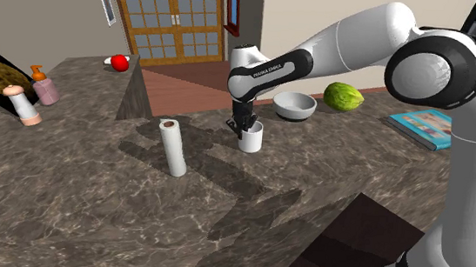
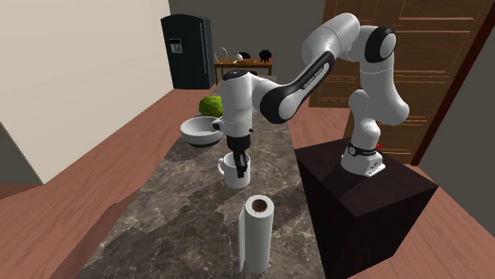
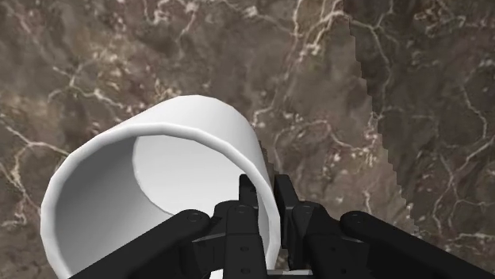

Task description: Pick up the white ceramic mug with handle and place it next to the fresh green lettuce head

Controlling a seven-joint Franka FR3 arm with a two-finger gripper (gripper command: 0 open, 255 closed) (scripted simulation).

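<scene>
I am looking at the black two-finger hand (image 1: 247,125) (image 2: 238,162) (image 3: 266,189). It points straight down at the plain white round mug (image 1: 251,141) (image 2: 234,176) (image 3: 190,119). The mug stands upright on the dark brown stone-look tabletop (image 1: 91,204) (image 2: 174,214) (image 3: 119,55), near the wide white bowl (image 1: 294,106) (image 2: 200,129). The bumpy green lettuce head (image 1: 343,96) (image 2: 211,105) sits just beside the bowl, on the side away from the mug.

The hand is narrow. One finger is inside the mug and one is outside, and they pinch the thin wall at the rim between them. I think the mug has not left the tabletop yet, so the job now is to lift it.

To do this well, the hand should squeeze tight first. It only holds one side of the rim, so the mug could tip or slip if the squeeze is weak. Then it should go straight up, slowly, so the mug hangs steady.

The bowl is in the way to the lettuce. The mug must go high over the bowl, or around it. The hand should put the mug down softly on a bare spot by the lettuce, past the bowl. It should not bump the lettuce, because a round thing like that might roll.

A tall white paper roll (image 1: 172,147) (image 2: 256,234) stands farther from the bowl than the mug. I think it will not get in the way.
</scene>
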